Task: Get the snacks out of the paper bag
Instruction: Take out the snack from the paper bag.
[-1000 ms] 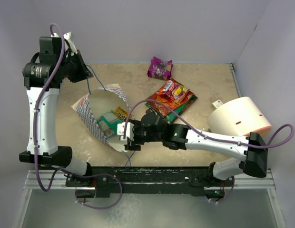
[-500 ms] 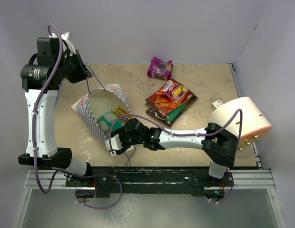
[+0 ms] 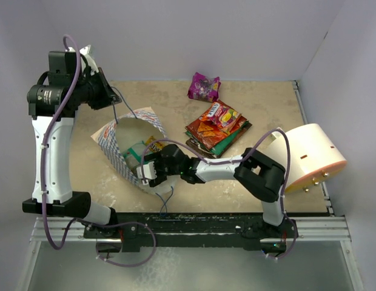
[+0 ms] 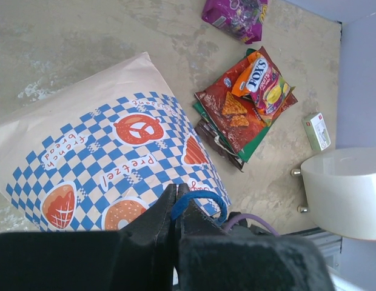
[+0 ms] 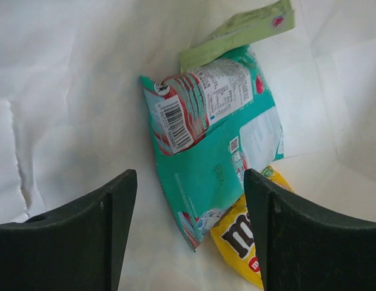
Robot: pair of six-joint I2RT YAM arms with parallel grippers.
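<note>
The paper bag [image 3: 118,142] lies on its side, its mouth toward the right arm. My left gripper [image 3: 109,94] hangs above its far corner, shut on the bag's blue string handle [image 4: 200,200]. My right gripper [image 3: 145,171] reaches into the mouth and stands open. Inside the bag, in the right wrist view, lie a teal packet [image 5: 215,157], a yellow M&M's packet [image 5: 245,242] and a pale green packet [image 5: 236,33]; the open fingers [image 5: 91,236] flank the teal packet's lower end without touching it. Outside the bag lie a magenta-purple packet [image 3: 204,86] and a pile of red-orange, brown and green packets [image 3: 217,127].
A large cream-peach cylinder [image 3: 306,151] lies at the right edge of the table, close behind the right arm's elbow. A small pale box [image 3: 277,132] sits beside it. Grey walls close the back and the right side.
The right arm has swung left, carrying its open gripper from beside the bag's mouth into it. The left gripper has kept its hold on the handle.
</note>
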